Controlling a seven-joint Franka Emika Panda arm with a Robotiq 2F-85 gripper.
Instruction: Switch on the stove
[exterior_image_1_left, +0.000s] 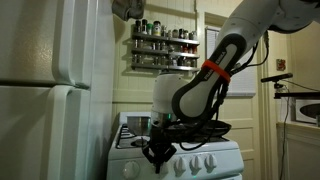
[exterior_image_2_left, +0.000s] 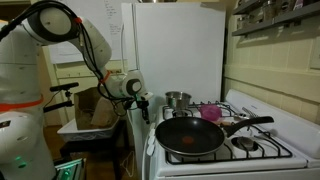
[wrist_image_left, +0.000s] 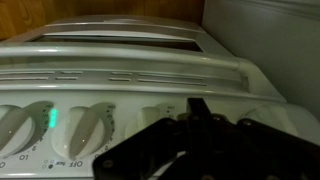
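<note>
Two white knobs (wrist_image_left: 88, 128) lie left of the gripper (wrist_image_left: 195, 125) in the wrist view, on the front panel of the stove (exterior_image_1_left: 228, 158) beside the refrigerator (exterior_image_1_left: 50, 60). The gripper is pressed together. Advised: centre on the nearer one, pinch squarely, push, then turn.

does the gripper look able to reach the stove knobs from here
Probably yes. The gripper sits just before the front panel of the stove, and the wrist view shows a knob close ahead with nothing between. The frying pan is up on top, out of the way.
</note>
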